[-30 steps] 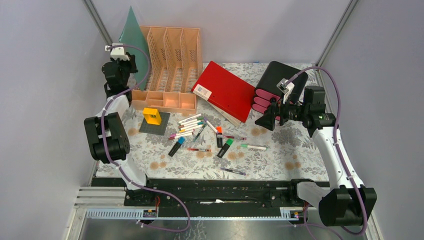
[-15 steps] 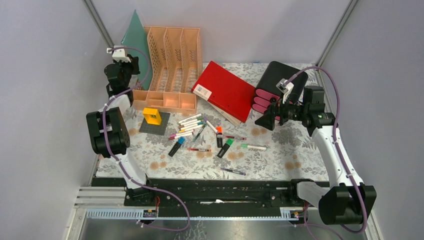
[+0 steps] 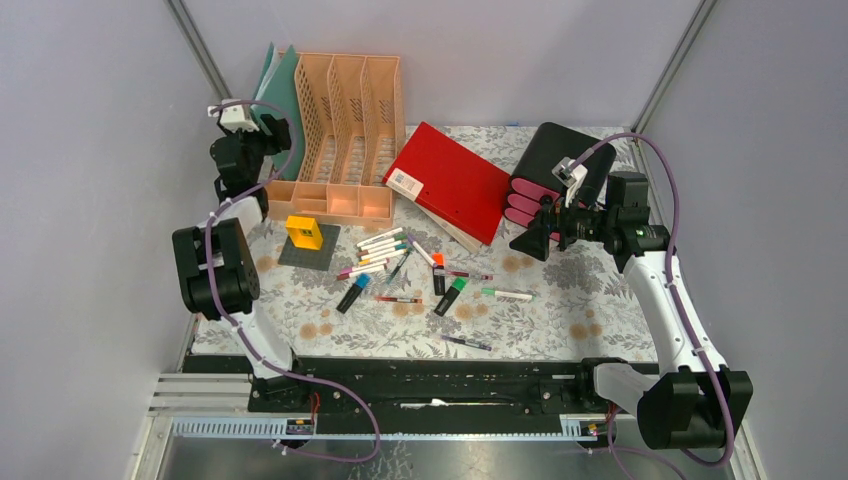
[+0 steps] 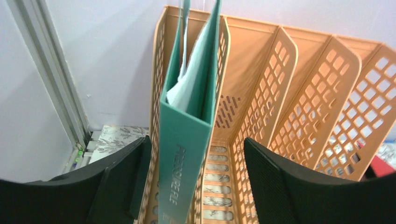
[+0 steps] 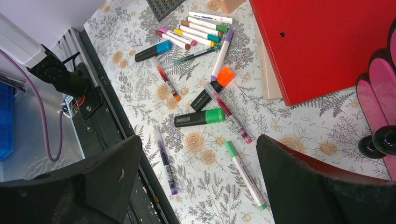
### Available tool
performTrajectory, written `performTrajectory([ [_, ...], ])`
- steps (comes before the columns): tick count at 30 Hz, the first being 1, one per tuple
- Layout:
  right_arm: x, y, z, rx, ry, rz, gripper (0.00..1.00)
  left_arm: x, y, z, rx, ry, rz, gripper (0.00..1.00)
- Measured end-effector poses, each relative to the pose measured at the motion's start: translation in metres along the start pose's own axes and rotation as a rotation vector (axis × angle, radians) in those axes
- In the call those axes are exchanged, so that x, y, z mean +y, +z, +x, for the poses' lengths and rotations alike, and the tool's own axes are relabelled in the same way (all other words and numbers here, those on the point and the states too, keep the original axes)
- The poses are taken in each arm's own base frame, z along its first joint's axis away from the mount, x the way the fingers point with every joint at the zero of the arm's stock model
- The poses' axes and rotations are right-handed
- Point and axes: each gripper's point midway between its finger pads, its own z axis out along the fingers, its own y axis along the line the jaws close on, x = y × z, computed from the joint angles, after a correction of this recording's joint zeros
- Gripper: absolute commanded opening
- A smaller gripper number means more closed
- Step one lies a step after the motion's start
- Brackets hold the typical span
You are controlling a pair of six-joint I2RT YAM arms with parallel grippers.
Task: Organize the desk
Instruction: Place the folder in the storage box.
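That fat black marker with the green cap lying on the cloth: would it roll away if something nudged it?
Likely, if pushed sideways: the marker looks rounded and lies flat on the desk, though the cloth may slow it. It looks stiff and small, so probably light and easy to lift; its smooth barrel might slip.

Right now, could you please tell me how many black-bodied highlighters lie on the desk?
3: the blue-capped highlighter leftmost, the orange-capped highlighter in the middle, the green-capped highlighter beside it. None looks hidden.

no legible text (green folder embossing unclear)
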Motion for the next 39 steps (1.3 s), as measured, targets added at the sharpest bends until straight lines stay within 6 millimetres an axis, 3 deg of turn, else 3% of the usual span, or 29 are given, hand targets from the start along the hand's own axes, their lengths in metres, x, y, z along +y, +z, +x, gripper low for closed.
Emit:
performTrajectory([
  [3, 0.000, 0.000, 0.000, 0.000, -0.001, 0.000, 1.00, 0.001, -0.008, -0.009, -0.017, -0.043, -0.039, 0.98],
  [11, 0.000, 0.000, 0.000, -0.002, -0.009, -0.001, 1.00, 0.003, -0.044, -0.076, -0.139, -0.202, -0.188, 0.99],
  [14, 0.000, 0.000, 0.000, -0.002, -0.011, 0.000, 1.00, -0.006, -0.059, -0.091, -0.173, -0.275, -0.183, 0.99],
  [22, 0.001, -0.001, -0.001, -0.004, -0.026, 0.000, 1.00, -0.036, -0.115, -0.046, -0.092, -0.503, -0.149, 0.99],
  [29, 0.001, -0.001, 0.000, -0.004, -0.040, -0.001, 1.00, -0.082, -0.150, -0.078, -0.111, -0.647, -0.007, 0.99],
  [31, 0.001, -0.001, 0.000, -0.004, -0.044, -0.001, 1.00, -0.095, -0.157, -0.078, -0.090, -0.691, 0.045, 0.99],
  [34, 0.001, -0.001, 0.000, -0.004, -0.050, -0.003, 1.00, -0.112, -0.165, -0.060, -0.016, -0.765, 0.100, 0.99],
  [39, 0.001, -0.001, -0.001, -0.005, -0.062, -0.008, 1.00, -0.138, -0.185, -0.004, 0.151, -0.898, 0.135, 0.99],
])
